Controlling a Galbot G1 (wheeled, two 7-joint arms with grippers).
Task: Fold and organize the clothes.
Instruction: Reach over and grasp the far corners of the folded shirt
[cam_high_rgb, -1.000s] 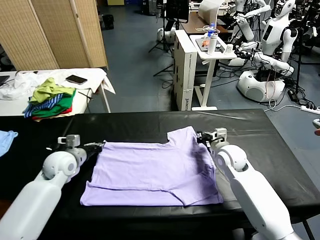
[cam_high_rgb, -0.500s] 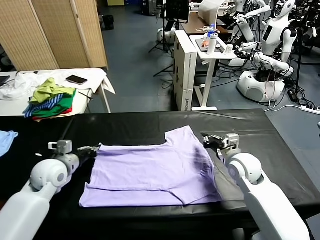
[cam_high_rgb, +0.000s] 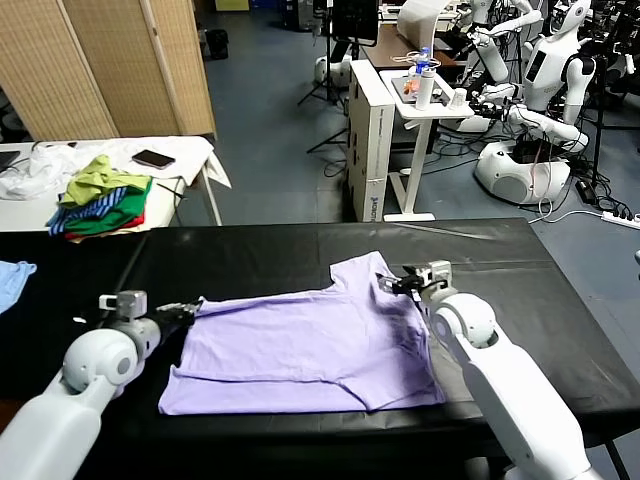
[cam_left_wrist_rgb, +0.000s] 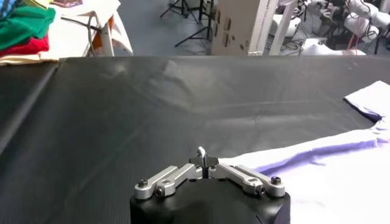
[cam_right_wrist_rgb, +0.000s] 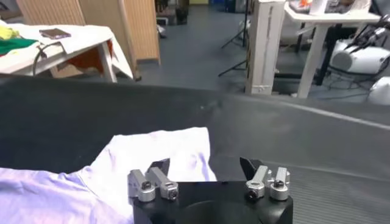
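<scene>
The pale lavender T-shirt (cam_high_rgb: 310, 340) lies spread flat on the black table (cam_high_rgb: 280, 255), its lower part folded up. My left gripper (cam_high_rgb: 186, 309) is at the shirt's far left corner and shut on the T-shirt's edge (cam_left_wrist_rgb: 244, 163), which runs right up to the closed fingertips (cam_left_wrist_rgb: 202, 159). My right gripper (cam_high_rgb: 400, 283) hovers open at the right sleeve (cam_right_wrist_rgb: 161, 149). One finger (cam_right_wrist_rgb: 162, 165) is over the fabric and the other finger (cam_right_wrist_rgb: 250, 164) is over bare table, with nothing held between them.
A pile of green, striped and red garments (cam_high_rgb: 100, 195) and a phone (cam_high_rgb: 152, 158) sit on the white side table at far left. A light blue cloth (cam_high_rgb: 12, 278) lies at the table's left edge. Other robots and a white cart (cam_high_rgb: 425, 90) stand beyond.
My right gripper opened, let go of the right sleeve, drew back to the right, then came back over the sleeve. My left gripper stayed shut and shifted slightly left and nearer.
</scene>
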